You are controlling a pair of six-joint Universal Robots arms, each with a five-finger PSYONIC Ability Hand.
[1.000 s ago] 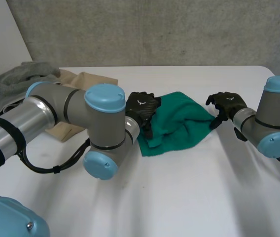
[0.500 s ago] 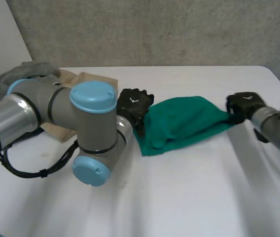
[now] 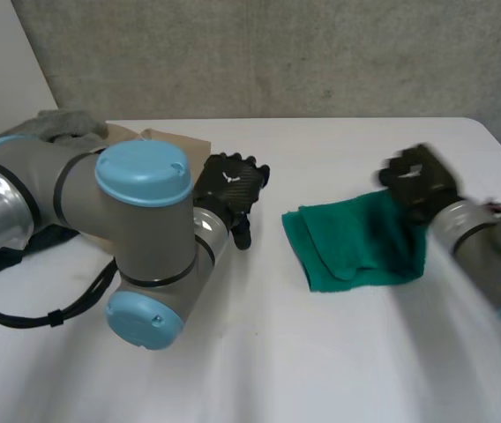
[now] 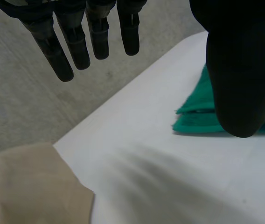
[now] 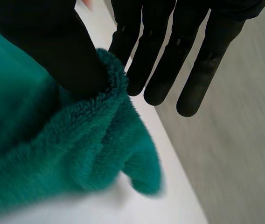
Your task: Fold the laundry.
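Crosswise lies the green towel [image 3: 352, 251], right hand [image 3: 420, 181] pinching its end.

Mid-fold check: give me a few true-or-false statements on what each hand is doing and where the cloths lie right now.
1. The left hand is open and apart from the green towel. True.
2. The right hand holds nothing. False: its thumb pinches the green towel's edge against its fingers.
3. The green towel lies on top of the beige cloth. False: it lies on the white table, apart from the beige cloth.
4. A grey cloth sits beside the beige cloth at the table's far side. True.
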